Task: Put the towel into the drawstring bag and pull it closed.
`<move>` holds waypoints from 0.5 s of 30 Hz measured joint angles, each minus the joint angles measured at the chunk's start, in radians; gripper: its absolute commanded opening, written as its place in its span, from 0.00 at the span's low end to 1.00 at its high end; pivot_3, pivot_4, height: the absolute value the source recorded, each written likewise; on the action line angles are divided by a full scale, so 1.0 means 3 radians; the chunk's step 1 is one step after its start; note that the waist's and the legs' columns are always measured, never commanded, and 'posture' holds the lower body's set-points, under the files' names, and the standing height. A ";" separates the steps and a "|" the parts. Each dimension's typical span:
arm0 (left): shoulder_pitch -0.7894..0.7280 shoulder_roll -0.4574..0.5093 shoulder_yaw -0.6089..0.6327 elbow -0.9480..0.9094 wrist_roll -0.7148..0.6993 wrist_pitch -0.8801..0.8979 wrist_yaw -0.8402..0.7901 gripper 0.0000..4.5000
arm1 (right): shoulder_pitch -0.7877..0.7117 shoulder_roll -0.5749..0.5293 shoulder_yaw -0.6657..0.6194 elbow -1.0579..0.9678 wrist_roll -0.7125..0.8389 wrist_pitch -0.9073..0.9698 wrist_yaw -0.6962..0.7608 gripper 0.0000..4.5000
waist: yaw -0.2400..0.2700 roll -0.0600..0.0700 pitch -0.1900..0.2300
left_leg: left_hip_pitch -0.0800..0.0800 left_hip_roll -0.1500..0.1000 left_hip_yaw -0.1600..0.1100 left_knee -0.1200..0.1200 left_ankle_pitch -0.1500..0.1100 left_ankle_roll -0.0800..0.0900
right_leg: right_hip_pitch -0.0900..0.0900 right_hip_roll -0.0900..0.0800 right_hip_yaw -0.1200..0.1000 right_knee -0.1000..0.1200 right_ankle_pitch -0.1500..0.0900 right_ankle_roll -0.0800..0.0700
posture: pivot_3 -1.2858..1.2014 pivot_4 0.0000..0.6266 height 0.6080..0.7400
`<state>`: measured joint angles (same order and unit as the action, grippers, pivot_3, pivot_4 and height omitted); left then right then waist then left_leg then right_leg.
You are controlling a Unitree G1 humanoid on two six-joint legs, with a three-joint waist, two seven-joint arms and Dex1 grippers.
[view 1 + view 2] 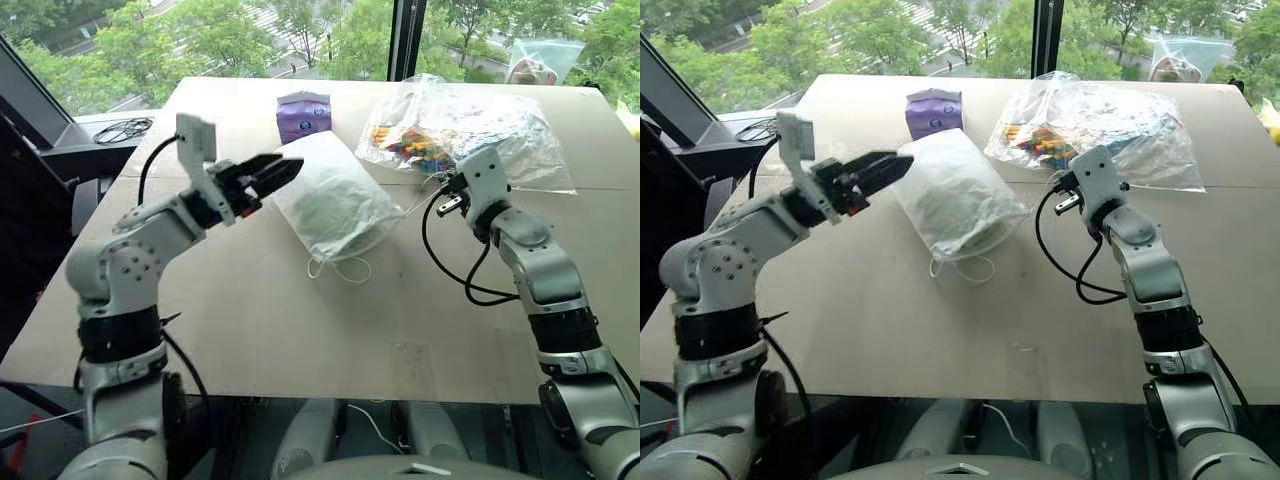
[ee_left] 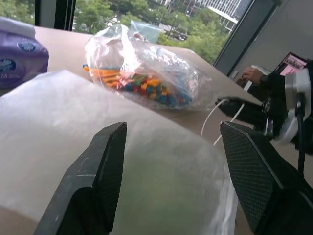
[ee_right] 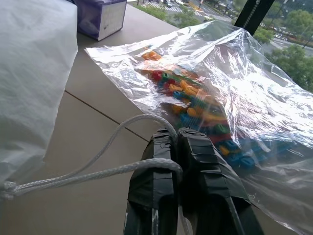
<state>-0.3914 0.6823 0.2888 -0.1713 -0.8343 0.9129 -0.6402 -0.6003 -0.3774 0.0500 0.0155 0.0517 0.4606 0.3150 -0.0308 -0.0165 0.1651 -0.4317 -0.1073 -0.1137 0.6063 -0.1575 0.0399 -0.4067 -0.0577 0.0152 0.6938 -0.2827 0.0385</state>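
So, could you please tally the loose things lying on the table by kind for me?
White fabric drawstring bag, with the light-green fluffy towel showing faintly inside: 1
Purple tissue pack: 1
Clear plastic bag of colourful pieces: 1
Smaller clear plastic bag at the table's far edge: 1
Total: 4, or 5 with the towel

White thin fabric drawstring bag [image 1: 330, 205] lying on its side in the middle of the table, puffed, mouth gathered at the near end, loose cord loop beside the mouth, another cord stretching rightward, pale-green towel [image 2: 164, 196] showing faintly through the fabric inside
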 measured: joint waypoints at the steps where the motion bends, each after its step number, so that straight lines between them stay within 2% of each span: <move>1: 0.0216 0.0111 -0.0098 -0.0019 0.0108 -0.0034 -0.0115 0.69 | -0.0045 0.0011 -0.0027 0.0021 -0.0007 0.0000 -0.0021 0.00 | 0.0003 0.0000 0.0000 | -0.0001 0.0000 0.0000 0.0000 0.0000 0.0001 | 0.0000 0.0000 -0.0001 0.0000 0.0000 -0.0001 | 0.52 0.24 0.99; 5: 0.0502 0.0295 -0.0447 -0.0067 0.0497 -0.0316 -0.0355 0.69 | -0.0147 0.0070 -0.0058 0.0060 -0.0014 -0.0017 -0.0039 0.00 | 0.0059 0.0004 0.0005 | 0.0000 0.0002 0.0000 0.0001 -0.0007 0.0010 | -0.0003 0.0000 -0.0002 -0.0002 0.0005 -0.0010 | 0.52 0.24 0.99; 8: 0.0599 0.0294 -0.0786 -0.0034 0.0889 -0.0691 -0.0480 0.69 | -0.0192 0.0081 -0.0052 0.0097 -0.0018 -0.0020 -0.0025 0.00 | 0.0081 0.0006 0.0006 | -0.0001 0.0002 0.0000 0.0001 -0.0009 0.0007 | -0.0004 0.0000 -0.0003 -0.0002 0.0007 -0.0015 | 0.52 0.24 0.99; 12: 0.0557 0.0149 -0.1158 0.0134 0.1364 -0.1273 -0.0579 0.69 | -0.0237 0.0075 -0.0054 0.0112 -0.0030 -0.0019 0.0001 0.00 | 0.0077 0.0007 0.0007 | -0.0001 0.0004 0.0000 0.0001 -0.0008 0.0008 | -0.0005 0.0000 -0.0003 -0.0002 0.0009 -0.0016 | 0.52 0.24 0.99; 15: 0.0385 -0.0118 -0.1399 0.0390 0.1669 -0.1687 -0.0613 0.69 | -0.0271 0.0063 -0.0058 0.0114 -0.0045 -0.0018 0.0015 0.00 | 0.0079 0.0007 0.0007 | -0.0003 0.0007 0.0000 0.0000 -0.0005 0.0009 | -0.0007 0.0003 -0.0005 -0.0002 0.0009 -0.0016 | 0.52 0.24 0.99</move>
<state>-0.2758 0.6470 -0.1310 -0.0542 -0.3335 0.4066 -0.8243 -0.6817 -0.3586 0.0326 0.0498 0.0382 0.4553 0.3194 -0.0073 -0.0143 0.1672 -0.4325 -0.1051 -0.1138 0.6063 -0.1591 0.0425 -0.4087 -0.0567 0.0135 0.6932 -0.2799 0.0337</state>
